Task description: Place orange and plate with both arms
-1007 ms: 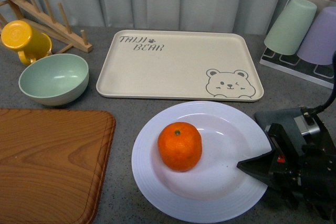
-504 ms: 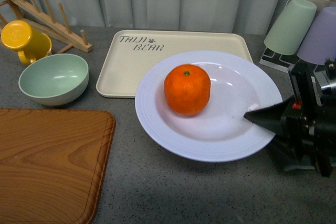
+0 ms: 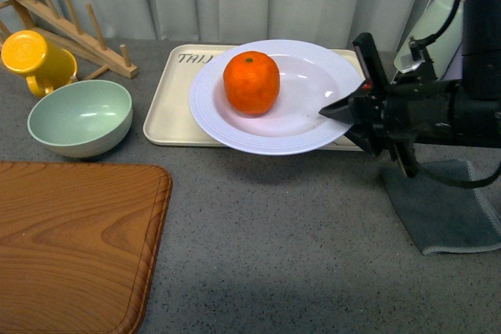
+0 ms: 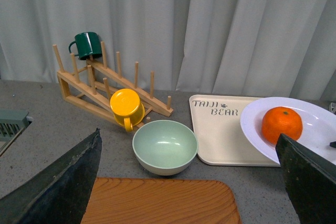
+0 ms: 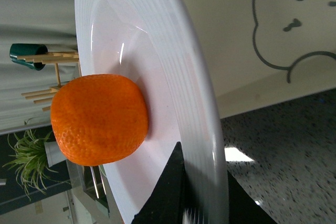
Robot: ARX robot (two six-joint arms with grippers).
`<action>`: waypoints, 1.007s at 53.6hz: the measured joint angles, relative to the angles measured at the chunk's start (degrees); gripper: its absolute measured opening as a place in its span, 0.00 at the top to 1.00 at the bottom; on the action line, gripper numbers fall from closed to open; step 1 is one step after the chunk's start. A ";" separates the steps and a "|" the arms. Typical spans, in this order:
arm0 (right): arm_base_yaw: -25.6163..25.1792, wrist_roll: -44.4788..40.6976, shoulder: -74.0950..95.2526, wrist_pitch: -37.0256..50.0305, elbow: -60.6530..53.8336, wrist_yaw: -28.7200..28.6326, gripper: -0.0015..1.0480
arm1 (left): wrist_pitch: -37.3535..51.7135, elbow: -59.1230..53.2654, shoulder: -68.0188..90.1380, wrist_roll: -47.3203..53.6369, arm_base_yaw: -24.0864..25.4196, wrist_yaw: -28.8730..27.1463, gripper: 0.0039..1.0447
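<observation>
The white plate (image 3: 309, 111) hangs over the beige bear tray (image 3: 167, 113), and whether it touches the tray I cannot tell. The orange (image 3: 251, 82) rests on the plate's left half. My right gripper (image 3: 335, 109) is shut on the plate's right rim. In the right wrist view the ridged rim (image 5: 194, 93) runs between the two black fingers of the right gripper (image 5: 202, 198), with the orange (image 5: 100, 120) just beyond. My left gripper (image 4: 184, 192) is open and empty above the wooden board, well away from the plate (image 4: 253, 125) and the orange (image 4: 282, 124).
A pale green bowl (image 3: 80, 117), a yellow mug (image 3: 34, 59) and a wooden rack (image 3: 74, 33) stand at the left. The wooden cutting board (image 3: 74, 244) fills the near left. Upturned cups (image 3: 434, 37) stand at the far right, with a grey cloth (image 3: 446, 209) below my right arm.
My right gripper has lifted the plate with the orange off the table's front and carried it back and left over the bear tray.
</observation>
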 joint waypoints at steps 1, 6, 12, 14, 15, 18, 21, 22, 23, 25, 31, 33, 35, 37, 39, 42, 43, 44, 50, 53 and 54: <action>0.26 0.11 0.74 -0.17 0.94 0.11 0.96 | 0.00 0.02 0.02 0.00 0.00 0.00 0.06; 1.14 1.36 3.63 -1.18 4.57 0.46 0.96 | 0.00 0.00 0.00 0.00 0.00 0.00 0.06; 1.81 2.51 6.69 -2.69 8.76 0.55 0.96 | 0.00 0.02 0.02 0.00 0.00 0.00 0.06; 2.03 2.73 7.96 -3.63 10.56 0.74 0.96 | 0.00 0.00 0.02 0.00 0.00 0.00 0.06; 2.08 2.75 8.26 -3.87 10.97 0.83 0.96 | 0.00 0.02 0.02 0.02 0.00 0.00 0.06; 2.27 2.89 9.60 -5.16 12.98 1.36 0.96 | 0.00 0.00 0.02 0.00 0.00 0.00 0.06; 2.38 2.89 10.56 -5.97 14.25 1.75 0.96 | 0.00 0.02 0.02 0.00 0.00 0.00 0.06; 2.38 2.89 11.06 -6.38 14.86 1.88 0.96 | 0.00 0.00 0.02 0.02 0.00 0.00 0.06; 2.38 2.91 11.41 -6.73 15.43 1.95 0.96 | 0.00 0.00 0.02 0.02 0.00 0.00 0.06; 2.38 2.93 12.11 -6.95 16.22 2.08 0.96 | 0.00 0.02 0.02 0.02 0.00 0.00 0.06; 2.40 2.51 13.64 -9.20 18.75 2.62 0.96 | 0.00 0.00 0.02 0.02 0.00 0.00 0.06; 2.40 2.23 14.03 -9.88 19.41 2.58 0.96 | 0.00 0.00 0.02 0.02 0.00 0.00 0.06; 2.40 1.90 14.32 -10.58 20.06 2.51 0.96 | 0.00 0.00 0.02 0.02 0.00 0.00 0.06; 2.40 1.27 14.53 -11.50 20.83 2.51 0.96 | 0.00 0.02 0.02 0.02 0.00 0.00 0.06; 2.40 0.98 14.58 -11.74 21.16 2.54 0.95 | 0.00 0.02 0.02 0.02 0.00 0.00 0.06; 2.40 0.81 14.58 -12.04 21.40 2.78 0.88 | 0.00 0.00 0.02 0.02 0.00 0.00 0.06; 2.38 0.83 14.56 -12.09 21.40 2.82 0.84 | 0.00 0.02 0.02 0.00 0.00 0.00 0.06; 2.38 0.83 14.56 -12.09 21.40 2.80 0.83 | 0.00 0.02 0.02 0.00 0.00 0.00 0.06; 2.27 0.37 14.56 -12.41 21.38 3.04 0.67 | 0.00 0.02 0.02 0.02 0.00 0.00 0.06; 2.10 -0.37 14.38 -12.87 21.18 3.37 0.59 | 0.00 0.00 0.02 0.02 0.00 0.00 0.06; 1.99 -0.72 14.23 -13.00 20.98 3.52 0.56 | 0.00 0.00 0.02 0.02 0.00 0.00 0.06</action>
